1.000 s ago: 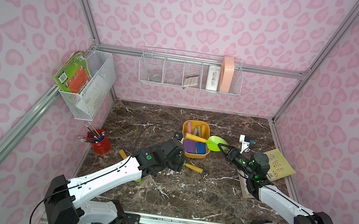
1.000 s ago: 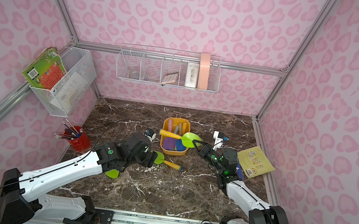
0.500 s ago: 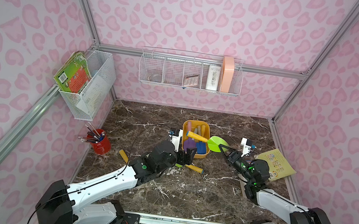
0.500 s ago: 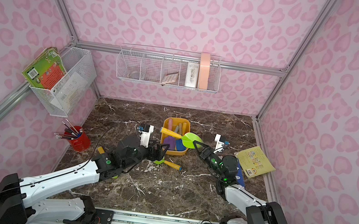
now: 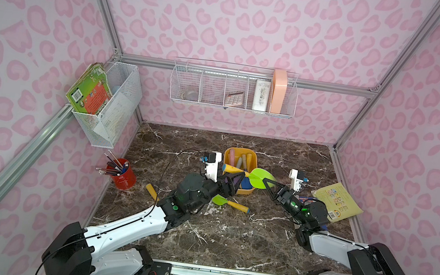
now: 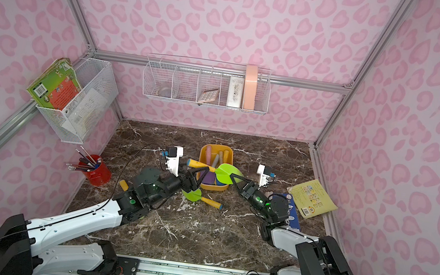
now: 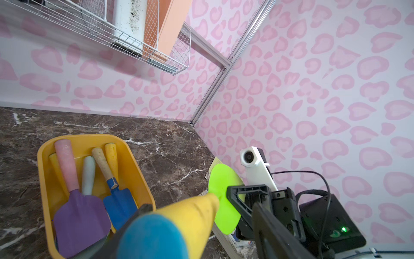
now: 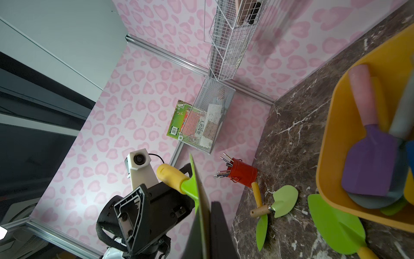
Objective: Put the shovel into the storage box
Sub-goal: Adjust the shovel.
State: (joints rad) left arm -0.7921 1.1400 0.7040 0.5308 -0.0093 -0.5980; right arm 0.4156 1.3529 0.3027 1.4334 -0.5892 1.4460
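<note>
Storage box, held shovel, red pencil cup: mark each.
storage box (image 5: 241, 149), in a top view, far rim
held shovel (image 5: 259, 176), in a top view, green blade
red pencil cup (image 5: 124, 179), in a top view, outer wall

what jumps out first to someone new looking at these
A lime-green shovel held in the air near the yellow box mid-table: the right gripper pinches its blade, the left gripper is open around its yellow handle. Next, the pink spotted walls on three sides.
</note>
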